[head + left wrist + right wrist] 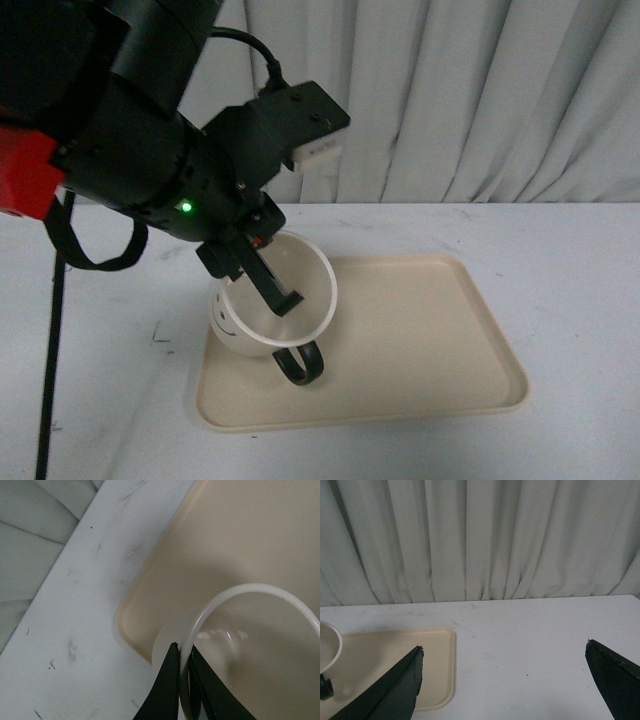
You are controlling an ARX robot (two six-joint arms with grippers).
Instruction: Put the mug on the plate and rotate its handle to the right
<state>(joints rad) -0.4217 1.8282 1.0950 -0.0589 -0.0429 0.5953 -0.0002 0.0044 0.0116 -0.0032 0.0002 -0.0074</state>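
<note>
We see the left gripper (283, 298) clamped on the rim of the mug (240, 322). In the left wrist view its two black fingers (167, 690) stand on either side of the thin white wall, one inside the cup and one outside, with the rim pinched between them. The mug is over the left end of the plate (425, 345), near that end's far corner, and it is tipped so that its open mouth faces up and toward the robot. We cannot tell whether its base lies flat on the plate. Part of the black smiley face shows on the side turned to the robot's left. The handle (298, 365) points toward the near edge of the plate, on the robot's side. The plate lies flat on the white table (570, 270), with a pale curtain (450, 100) hanging behind it. The right gripper (504, 646) is released, with its dark fingers spread wide apart above bare table well to the right of the plate, touching nothing.
</note>
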